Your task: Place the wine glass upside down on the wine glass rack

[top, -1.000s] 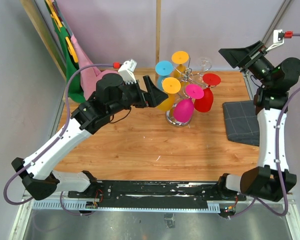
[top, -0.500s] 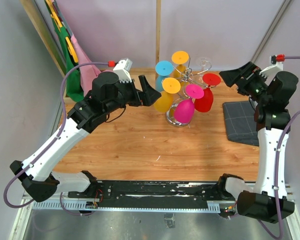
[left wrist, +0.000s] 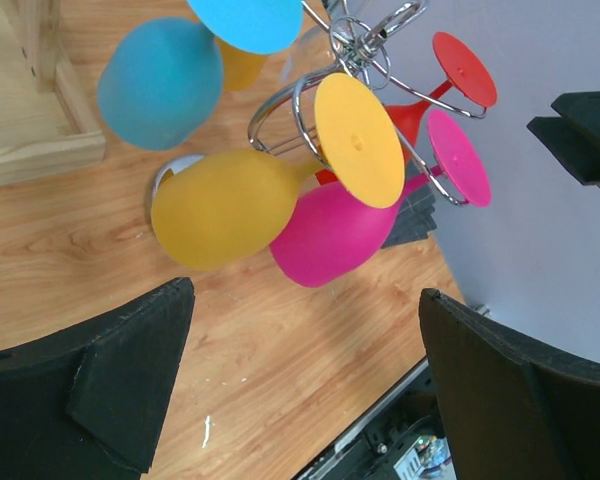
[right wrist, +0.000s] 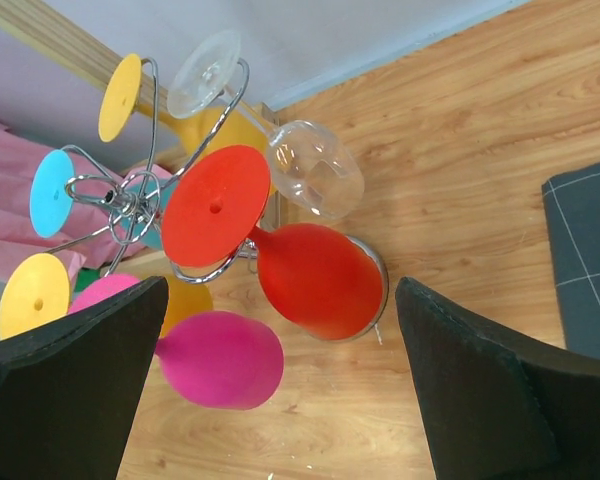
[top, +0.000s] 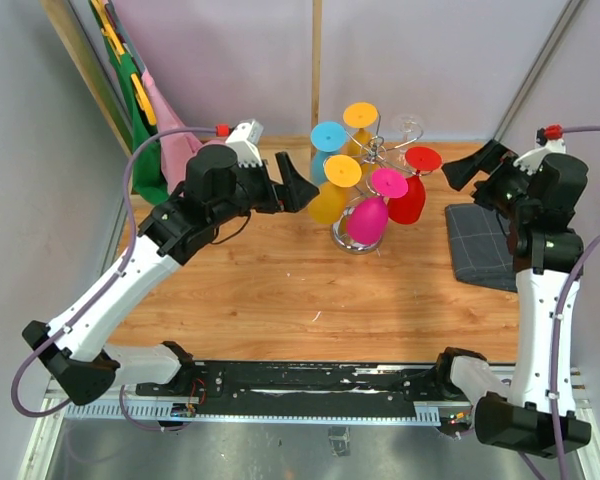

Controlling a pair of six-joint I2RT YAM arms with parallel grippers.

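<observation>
Hanging upside down on the shiny chrome wire wine glass rack [top: 373, 152] are blue, pink, red, clear and two yellow stemmed wine glasses [top: 367, 220], while the left gripper [top: 298, 182] just left of the rack and the right gripper [top: 473, 172] right of it gape wide, empty.

No readable text, label, brand, number or sign was found in any view. Wine glass rack [top: 373, 152] and coloured wine glasses [top: 368, 220] bore no legible marking. Grey mat [top: 485, 245], at 3 o'clock from rack, carried only pale grid lines, no lettering.
</observation>
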